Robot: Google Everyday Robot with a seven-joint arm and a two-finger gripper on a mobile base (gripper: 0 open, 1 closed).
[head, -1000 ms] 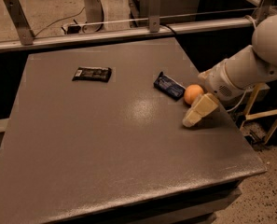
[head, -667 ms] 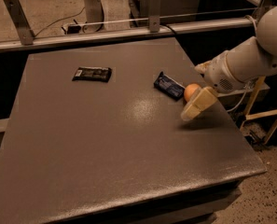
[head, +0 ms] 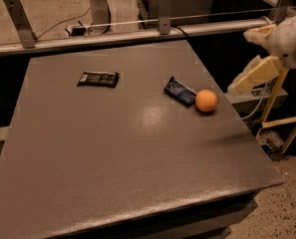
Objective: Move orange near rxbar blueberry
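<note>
The orange rests on the grey table near its right edge. It touches or nearly touches the right end of the dark blue rxbar blueberry, which lies flat just to its left. My gripper is raised off the table, past its right edge, up and to the right of the orange. It is open and holds nothing. Its cream fingers stand apart.
A black-brown wrapped bar lies at the table's back left. A metal rail with posts runs along the far edge. A wooden frame and cables stand on the floor to the right of the table.
The gripper has moved away from the orange beside the blue bar. It has lifted and pulled away to the right, off the table.
</note>
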